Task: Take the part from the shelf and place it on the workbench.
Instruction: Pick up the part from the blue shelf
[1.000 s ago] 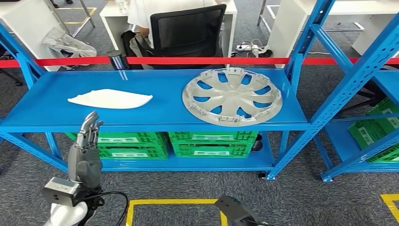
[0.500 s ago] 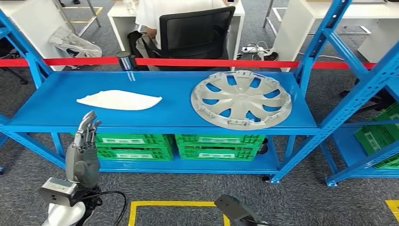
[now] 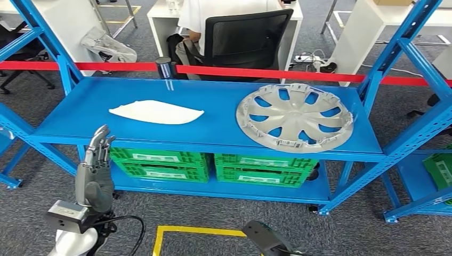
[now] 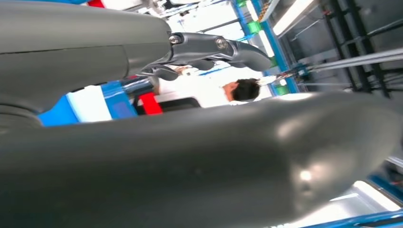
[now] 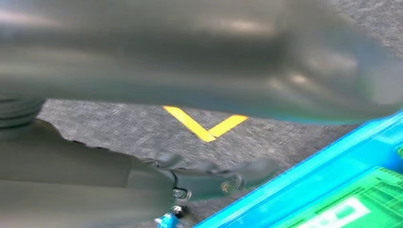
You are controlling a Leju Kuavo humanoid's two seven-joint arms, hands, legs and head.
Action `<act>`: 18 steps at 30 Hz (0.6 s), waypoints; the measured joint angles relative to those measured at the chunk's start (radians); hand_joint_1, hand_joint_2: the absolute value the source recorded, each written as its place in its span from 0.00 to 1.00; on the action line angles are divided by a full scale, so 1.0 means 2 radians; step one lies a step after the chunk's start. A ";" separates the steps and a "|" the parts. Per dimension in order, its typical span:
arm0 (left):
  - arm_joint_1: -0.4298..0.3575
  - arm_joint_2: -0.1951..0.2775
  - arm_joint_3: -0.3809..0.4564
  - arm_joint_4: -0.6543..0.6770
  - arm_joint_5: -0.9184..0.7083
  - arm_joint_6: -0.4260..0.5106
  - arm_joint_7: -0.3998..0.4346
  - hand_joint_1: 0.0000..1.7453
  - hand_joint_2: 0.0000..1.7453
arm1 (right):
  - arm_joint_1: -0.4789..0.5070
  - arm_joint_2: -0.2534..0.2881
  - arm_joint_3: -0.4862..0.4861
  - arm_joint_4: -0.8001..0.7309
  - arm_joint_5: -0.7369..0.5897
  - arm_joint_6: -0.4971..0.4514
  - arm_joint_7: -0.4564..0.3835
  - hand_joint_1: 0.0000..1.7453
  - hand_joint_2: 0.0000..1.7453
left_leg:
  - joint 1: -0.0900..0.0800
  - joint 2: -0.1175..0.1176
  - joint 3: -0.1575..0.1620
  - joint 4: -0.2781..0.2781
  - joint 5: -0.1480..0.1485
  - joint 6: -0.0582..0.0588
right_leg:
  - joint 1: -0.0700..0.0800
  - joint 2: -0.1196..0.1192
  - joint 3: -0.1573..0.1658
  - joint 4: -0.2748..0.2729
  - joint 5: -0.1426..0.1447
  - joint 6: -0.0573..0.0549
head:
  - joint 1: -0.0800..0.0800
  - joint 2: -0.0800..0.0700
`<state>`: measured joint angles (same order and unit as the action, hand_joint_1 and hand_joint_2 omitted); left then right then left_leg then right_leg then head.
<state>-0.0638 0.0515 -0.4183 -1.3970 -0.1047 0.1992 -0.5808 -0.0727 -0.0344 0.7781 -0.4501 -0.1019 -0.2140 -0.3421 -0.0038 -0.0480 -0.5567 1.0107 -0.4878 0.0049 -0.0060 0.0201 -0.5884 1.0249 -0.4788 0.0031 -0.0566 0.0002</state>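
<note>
A flat white plastic part (image 3: 156, 112) lies on the left half of the blue shelf's top board (image 3: 213, 128). A silver wheel cover (image 3: 294, 116) lies on the right half. My left hand (image 3: 96, 170) is raised in front of the shelf's front edge, below and left of the white part. Its fingers (image 4: 214, 47) point straight up, spread, with nothing in them. My right hand (image 3: 262, 238) hangs low at the bottom of the head view, over the floor. Its fingers (image 5: 209, 183) are stretched out and hold nothing.
Green crates (image 3: 213, 166) fill the lower shelf. Blue uprights (image 3: 405, 58) frame the rack, and another rack stands at the right. A red barrier tape (image 3: 266, 72) runs behind it, with a person in an office chair (image 3: 245, 37) beyond. Yellow floor tape (image 3: 197, 233) marks the carpet.
The whole picture has shifted right and slightly down, so the camera has moved left relative to the shelf. Both hands keep the same pose, and the parts lie where they were.
</note>
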 joint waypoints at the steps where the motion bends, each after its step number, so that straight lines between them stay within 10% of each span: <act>1: 0.000 0.000 0.000 0.000 -0.001 -0.001 0.000 0.00 0.00 | 0.000 0.000 0.000 0.000 0.000 0.000 0.000 0.00 0.00 | 0.000 -0.001 0.000 -0.001 0.000 -0.003 | 0.001 -0.002 0.000 -0.001 0.001 -0.002 | 0.000 0.000; 4: -0.001 0.000 0.000 0.000 -0.001 -0.003 -0.003 0.00 0.00 | -0.001 0.000 0.000 0.000 0.000 0.000 0.000 0.00 0.00 | 0.002 0.007 -0.007 0.018 -0.014 -0.012 | -0.002 -0.007 0.004 -0.006 0.002 -0.011 | 0.000 0.000; 7: -0.001 0.000 0.000 0.001 -0.001 -0.004 -0.005 0.00 0.00 | 0.000 0.000 0.000 0.000 -0.001 0.000 -0.001 0.00 0.00 | 0.004 0.017 -0.052 0.108 -0.058 -0.020 | -0.003 -0.013 0.007 -0.008 0.001 -0.015 | -0.001 0.000; 9: 0.000 0.001 0.000 0.001 -0.001 -0.006 -0.005 0.00 0.00 | 0.001 0.000 0.000 0.000 -0.002 0.001 -0.002 0.00 0.00 | 0.007 0.019 -0.071 0.142 -0.062 -0.023 | -0.003 -0.016 0.007 -0.007 0.000 -0.014 | -0.001 0.000; 13: 0.001 0.001 0.000 0.002 -0.001 -0.010 -0.008 0.00 0.00 | 0.001 0.000 0.000 0.000 -0.009 0.004 -0.008 0.00 0.00 | 0.007 0.025 -0.018 0.029 0.000 -0.020 | -0.004 -0.017 0.014 -0.007 -0.005 -0.008 | -0.001 0.000; 18: 0.002 0.001 0.000 0.001 -0.002 -0.012 -0.010 0.00 0.00 | 0.002 0.000 0.000 0.000 -0.012 0.009 -0.011 0.00 0.00 | 0.006 0.025 -0.004 -0.004 0.009 -0.011 | 0.001 -0.017 0.014 -0.006 -0.006 -0.011 | 0.000 0.000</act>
<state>-0.0605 0.0533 -0.4181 -1.3941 -0.1088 0.1748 -0.6002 -0.0688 -0.0343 0.7782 -0.4508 -0.1263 -0.1958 -0.3640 0.0077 0.0010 -0.5646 1.0026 -0.4703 -0.0171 -0.0048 -0.0140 -0.5596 1.0121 -0.4913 -0.0182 -0.0568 0.0001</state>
